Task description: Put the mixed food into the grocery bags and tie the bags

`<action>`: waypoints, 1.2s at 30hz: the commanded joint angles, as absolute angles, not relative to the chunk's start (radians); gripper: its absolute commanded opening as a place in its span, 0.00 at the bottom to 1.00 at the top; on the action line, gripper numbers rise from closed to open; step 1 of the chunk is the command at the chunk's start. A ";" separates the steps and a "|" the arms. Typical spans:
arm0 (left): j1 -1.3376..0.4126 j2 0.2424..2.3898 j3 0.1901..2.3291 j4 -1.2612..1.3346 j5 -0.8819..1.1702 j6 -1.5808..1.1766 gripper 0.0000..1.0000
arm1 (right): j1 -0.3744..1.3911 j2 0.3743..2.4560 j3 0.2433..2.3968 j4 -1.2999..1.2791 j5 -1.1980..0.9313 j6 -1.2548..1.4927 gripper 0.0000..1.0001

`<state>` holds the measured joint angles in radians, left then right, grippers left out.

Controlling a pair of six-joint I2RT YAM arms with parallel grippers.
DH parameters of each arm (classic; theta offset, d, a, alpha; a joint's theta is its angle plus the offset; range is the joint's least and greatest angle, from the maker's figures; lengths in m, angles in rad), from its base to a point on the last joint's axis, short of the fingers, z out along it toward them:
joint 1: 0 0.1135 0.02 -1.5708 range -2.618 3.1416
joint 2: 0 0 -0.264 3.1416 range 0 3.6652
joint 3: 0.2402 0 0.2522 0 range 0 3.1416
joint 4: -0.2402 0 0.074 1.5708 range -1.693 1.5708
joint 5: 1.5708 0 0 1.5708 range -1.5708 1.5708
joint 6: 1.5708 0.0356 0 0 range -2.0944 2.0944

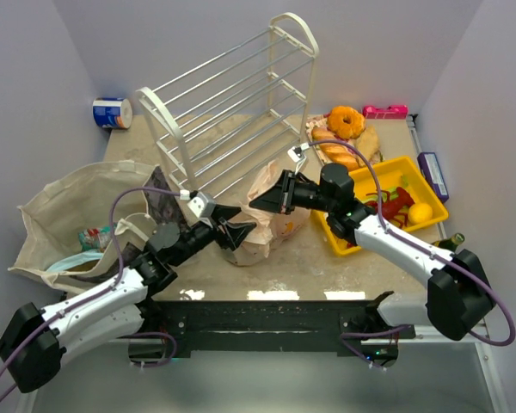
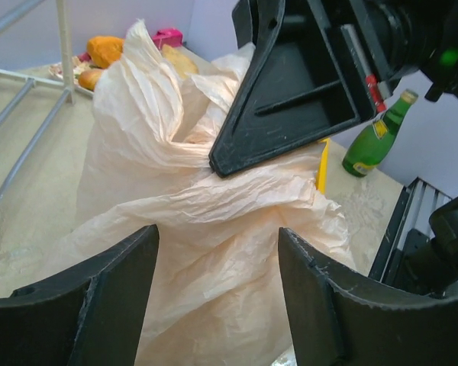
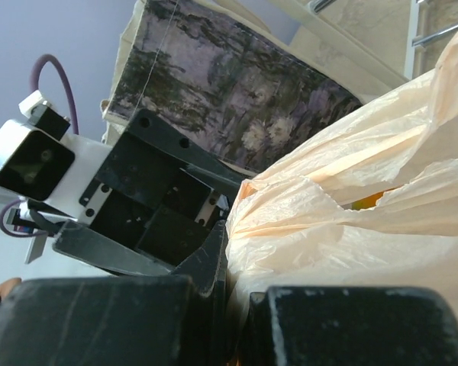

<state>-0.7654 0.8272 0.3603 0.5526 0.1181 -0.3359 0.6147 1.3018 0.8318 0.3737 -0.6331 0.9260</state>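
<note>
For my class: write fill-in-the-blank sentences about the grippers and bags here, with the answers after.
The right gripper pinches the plastic bag with its jaws ___. The left gripper, at that bag's side, has its jaws ___. In the top view, the cloth tote lies ___ of the plastic bag. Missing words: shut, open, left.

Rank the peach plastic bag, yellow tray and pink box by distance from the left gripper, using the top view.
1. peach plastic bag, right at the left gripper fingertips.
2. yellow tray, on the right side.
3. pink box, in the back right corner.
</note>
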 commanded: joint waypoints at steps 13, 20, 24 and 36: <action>-0.761 0.936 0.385 0.759 0.244 -0.264 0.00 | 0.611 1.235 0.816 0.452 -0.660 0.926 0.00; -0.779 0.908 0.263 0.848 0.236 -0.412 0.00 | 0.612 1.227 0.730 0.652 -0.611 1.026 0.00; -0.836 0.930 0.213 0.920 0.183 -0.477 0.00 | 0.611 1.220 0.718 0.657 -0.563 1.022 0.00; -0.940 0.931 0.138 0.940 0.078 -0.492 0.00 | 0.607 1.173 0.719 0.581 -0.509 0.974 0.00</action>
<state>-0.8944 0.9051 0.1631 0.8894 0.1143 -0.4786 0.6151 1.2087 0.7120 0.5228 -0.5598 0.9932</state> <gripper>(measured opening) 0.018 0.032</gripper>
